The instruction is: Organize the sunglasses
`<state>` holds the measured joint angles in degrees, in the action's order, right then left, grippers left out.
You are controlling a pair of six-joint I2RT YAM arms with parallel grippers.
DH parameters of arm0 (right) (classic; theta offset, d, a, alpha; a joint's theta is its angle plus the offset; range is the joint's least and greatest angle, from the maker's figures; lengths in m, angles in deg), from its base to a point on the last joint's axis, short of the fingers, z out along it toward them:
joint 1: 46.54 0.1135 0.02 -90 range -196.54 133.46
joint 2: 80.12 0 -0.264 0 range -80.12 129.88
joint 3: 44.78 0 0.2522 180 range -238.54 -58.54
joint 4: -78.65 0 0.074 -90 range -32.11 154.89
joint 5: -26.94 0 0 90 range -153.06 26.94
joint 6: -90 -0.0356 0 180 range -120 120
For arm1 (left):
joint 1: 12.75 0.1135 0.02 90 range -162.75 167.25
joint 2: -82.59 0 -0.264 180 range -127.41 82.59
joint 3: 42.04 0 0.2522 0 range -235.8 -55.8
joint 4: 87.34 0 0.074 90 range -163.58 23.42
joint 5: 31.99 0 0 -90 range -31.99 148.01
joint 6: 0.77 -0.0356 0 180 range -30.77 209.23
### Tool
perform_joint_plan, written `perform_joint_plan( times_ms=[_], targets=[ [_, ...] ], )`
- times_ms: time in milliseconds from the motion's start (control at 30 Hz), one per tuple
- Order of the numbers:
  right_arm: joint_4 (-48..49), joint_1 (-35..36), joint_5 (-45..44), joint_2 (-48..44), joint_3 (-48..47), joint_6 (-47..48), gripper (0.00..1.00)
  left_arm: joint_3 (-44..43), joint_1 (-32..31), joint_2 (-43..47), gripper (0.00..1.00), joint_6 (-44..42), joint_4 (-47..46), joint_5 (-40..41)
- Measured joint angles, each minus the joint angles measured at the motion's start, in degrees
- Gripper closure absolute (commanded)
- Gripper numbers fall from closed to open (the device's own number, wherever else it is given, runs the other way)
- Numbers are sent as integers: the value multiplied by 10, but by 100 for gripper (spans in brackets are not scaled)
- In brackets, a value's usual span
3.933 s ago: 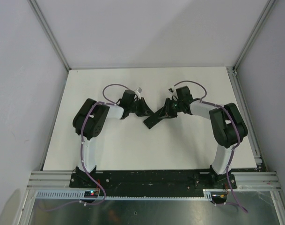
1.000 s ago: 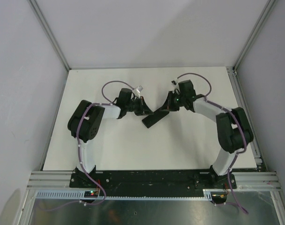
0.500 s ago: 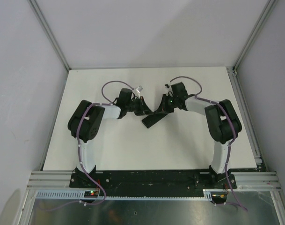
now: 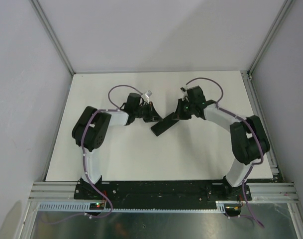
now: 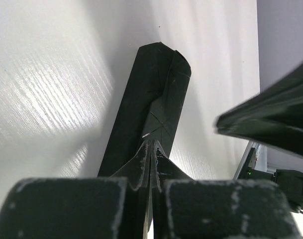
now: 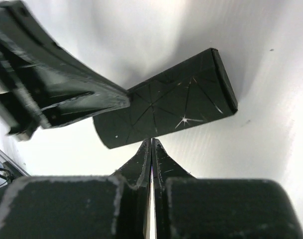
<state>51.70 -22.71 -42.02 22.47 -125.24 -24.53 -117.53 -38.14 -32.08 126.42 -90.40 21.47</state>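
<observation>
Our left pincer (image 4: 153,116) and right pincer (image 4: 175,117), both closed and empty, flank the black case (image 4: 162,125) lying diagonally mid-worktop (image 4: 141,154); we see no sunglasses.

White links (image 4: 94,162), black joints (image 4: 91,130) — looping purple cables (image 4: 118,89)

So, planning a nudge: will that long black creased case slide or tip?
The long black creased case lies low on the smooth white table, so it probably slides rather than tips. Its fold lines suggest panels that may flex if pressed.
</observation>
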Motion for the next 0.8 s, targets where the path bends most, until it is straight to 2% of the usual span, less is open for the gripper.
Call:
perform_joint_plan(
  times_ms=[300,800],
  targets=[
    [-29,-26,-31,-126,6,25,99,-19,-2,0,93,-7,37,4],
    [-47,-40,-23,-119,60,28,99,-45,-4,12,87,-12,87,4]
  ],
)
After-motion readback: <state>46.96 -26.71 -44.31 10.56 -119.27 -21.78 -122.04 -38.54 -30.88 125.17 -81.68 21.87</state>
